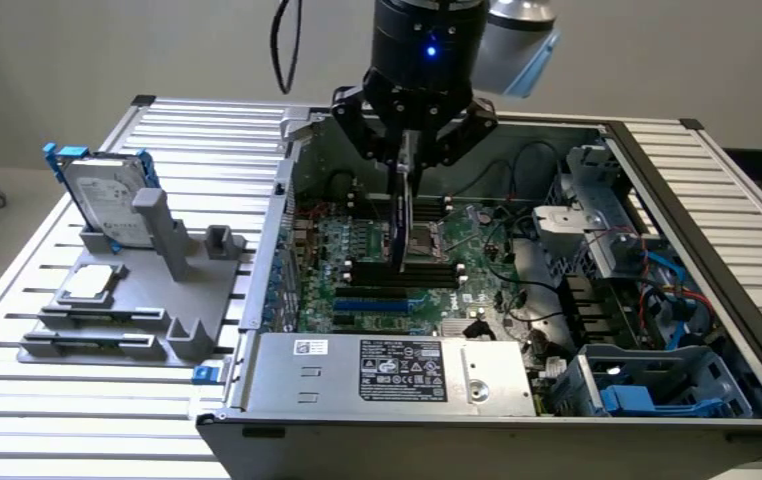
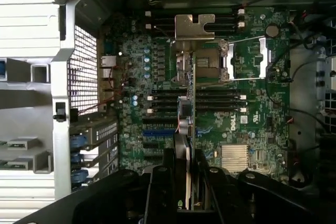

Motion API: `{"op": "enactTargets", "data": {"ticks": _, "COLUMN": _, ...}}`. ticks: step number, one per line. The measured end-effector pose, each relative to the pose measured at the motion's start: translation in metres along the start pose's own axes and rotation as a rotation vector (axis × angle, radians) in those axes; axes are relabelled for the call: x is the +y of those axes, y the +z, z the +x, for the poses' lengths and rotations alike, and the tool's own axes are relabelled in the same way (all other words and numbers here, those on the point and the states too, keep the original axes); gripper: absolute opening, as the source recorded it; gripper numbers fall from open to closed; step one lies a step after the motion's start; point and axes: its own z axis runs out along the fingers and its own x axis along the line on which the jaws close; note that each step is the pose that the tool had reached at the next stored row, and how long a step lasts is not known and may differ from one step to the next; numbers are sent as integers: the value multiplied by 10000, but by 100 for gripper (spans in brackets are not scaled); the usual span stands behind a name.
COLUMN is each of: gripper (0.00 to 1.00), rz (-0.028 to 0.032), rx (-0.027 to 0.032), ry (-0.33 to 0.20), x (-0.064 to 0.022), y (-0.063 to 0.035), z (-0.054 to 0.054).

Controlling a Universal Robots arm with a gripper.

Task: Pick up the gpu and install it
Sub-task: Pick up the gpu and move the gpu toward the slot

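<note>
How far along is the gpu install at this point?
Done: pickup. The gripper is shut on the gpu, which is held edge-down over the open case. In hand: the card hangs above the motherboard, near the long black slots. Left: seating. The card looks clear of any slot, so it is not yet installed.

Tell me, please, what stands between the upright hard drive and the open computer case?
In the exterior view, a tall grey post and a short grey post stand between the hard drive and the computer case, on the slatted table.
</note>
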Motion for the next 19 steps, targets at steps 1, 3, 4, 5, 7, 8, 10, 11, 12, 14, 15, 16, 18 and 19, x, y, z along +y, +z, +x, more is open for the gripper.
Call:
{"op": "enactTargets", "data": {"ticks": 1, "gripper": 27, "rz": 0, "rx": 0, "ry": 0, "x": 4, "y": 17, "z": -41}}
{"op": "enactTargets", "data": {"ticks": 3, "gripper": 27, "rz": -2, "rx": 0, "ry": 0, "x": 12, "y": 53, "z": -101}}
{"op": "enactTargets", "data": {"ticks": 4, "gripper": 27, "rz": -2, "rx": -1, "ry": 0, "x": 15, "y": 71, "z": -121}}
{"op": "enactTargets", "data": {"ticks": 5, "gripper": 27, "rz": -2, "rx": 0, "ry": 0, "x": 18, "y": 89, "z": -138}}
{"op": "enactTargets", "data": {"ticks": 7, "gripper": 27, "rz": 1, "rx": 0, "ry": 0, "x": 23, "y": 123, "z": -163}}
{"op": "enactTargets", "data": {"ticks": 8, "gripper": 27, "rz": 2, "rx": 1, "ry": 0, "x": 25, "y": 141, "z": -173}}
{"op": "enactTargets", "data": {"ticks": 10, "gripper": 27, "rz": 1, "rx": 0, "ry": -1, "x": 27, "y": 179, "z": -189}}
{"op": "enactTargets", "data": {"ticks": 11, "gripper": 27, "rz": 0, "rx": 0, "ry": 0, "x": 27, "y": 196, "z": -194}}
{"op": "enactTargets", "data": {"ticks": 12, "gripper": 27, "rz": -1, "rx": 0, "ry": -1, "x": 27, "y": 215, "z": -199}}
{"op": "enactTargets", "data": {"ticks": 14, "gripper": 27, "rz": 0, "rx": 0, "ry": -1, "x": 25, "y": 250, "z": -203}}
{"op": "enactTargets", "data": {"ticks": 15, "gripper": 27, "rz": 0, "rx": 11, "ry": 1, "x": 25, "y": 251, "z": -204}}
{"op": "enactTargets", "data": {"ticks": 16, "gripper": 27, "rz": 2, "rx": 26, "ry": 2, "x": 25, "y": 251, "z": -203}}
{"op": "enactTargets", "data": {"ticks": 18, "gripper": 27, "rz": 2, "rx": 54, "ry": 4, "x": 25, "y": 251, "z": -204}}
{"op": "enactTargets", "data": {"ticks": 19, "gripper": 27, "rz": 3, "rx": 68, "ry": 5, "x": 25, "y": 251, "z": -204}}
